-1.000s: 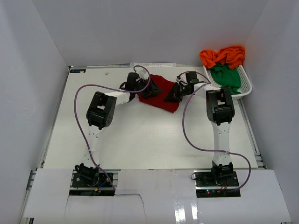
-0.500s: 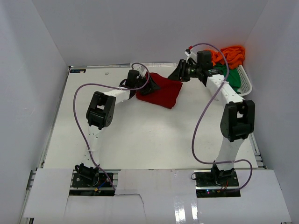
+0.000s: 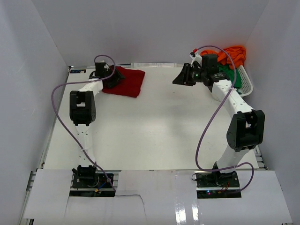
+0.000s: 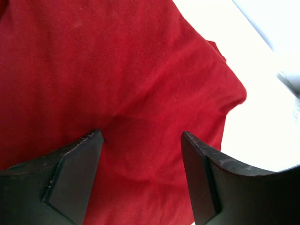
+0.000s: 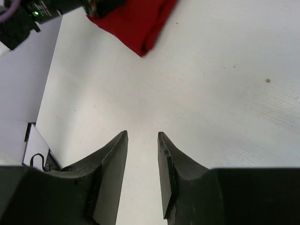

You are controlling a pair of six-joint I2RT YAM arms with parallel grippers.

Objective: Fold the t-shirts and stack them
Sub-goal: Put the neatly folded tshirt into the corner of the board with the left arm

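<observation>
A folded dark red t-shirt (image 3: 129, 82) lies at the far left of the table. My left gripper (image 3: 114, 80) rests over its left part. In the left wrist view the red t-shirt (image 4: 117, 70) fills the picture and the left gripper (image 4: 140, 136) stands open, its fingers wide apart over the cloth. My right gripper (image 3: 178, 78) hangs above the table right of centre, apart from the red shirt (image 5: 136, 21). That right gripper (image 5: 142, 134) is open by a narrow gap, with nothing in it. An orange t-shirt (image 3: 230, 54) and a green t-shirt (image 3: 231, 76) lie bunched in the basket.
A white lattice basket (image 3: 247, 87) stands at the far right against the wall. White walls close in the table on the left, back and right. Purple cables loop off both arms. The arm bases sit at the near edge.
The red shirt has slid from the table's back centre to the far left with the left gripper on it. The right gripper let go of it, opened and swung up to the right.
</observation>
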